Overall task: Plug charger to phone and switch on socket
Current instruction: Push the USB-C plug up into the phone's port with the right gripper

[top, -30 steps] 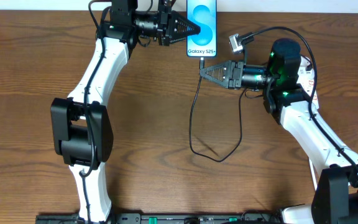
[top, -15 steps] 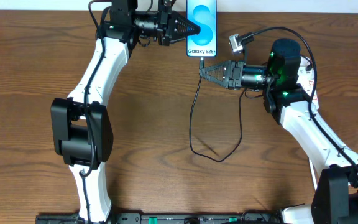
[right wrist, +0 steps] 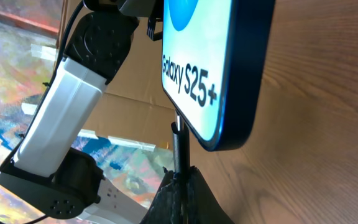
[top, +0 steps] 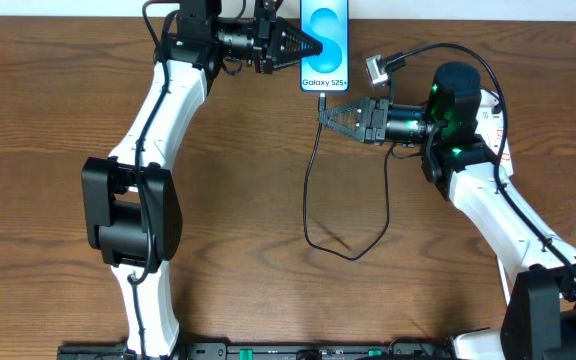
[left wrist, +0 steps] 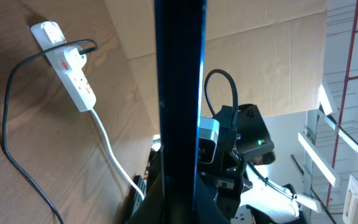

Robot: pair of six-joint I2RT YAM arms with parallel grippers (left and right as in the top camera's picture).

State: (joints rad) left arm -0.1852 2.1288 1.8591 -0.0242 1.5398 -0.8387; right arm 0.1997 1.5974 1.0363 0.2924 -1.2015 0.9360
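The phone with its bright blue screen reading "Galaxy S25+" is held up over the table's far edge. My left gripper is shut on the phone's left side; in the left wrist view the phone shows edge-on between the fingers. My right gripper is shut on the charger near its plug end, just below the phone's bottom edge. In the right wrist view the charger's plug rises to the phone's bottom edge; whether it is seated I cannot tell. The socket shows in the left wrist view.
The charger cable loops over the middle of the table and runs back up toward the right arm. A white cord leads from the socket. A small grey camera is mounted near the right arm's wrist.
My right gripper has shifted slightly left with the charger. The left arm and phone have not moved.
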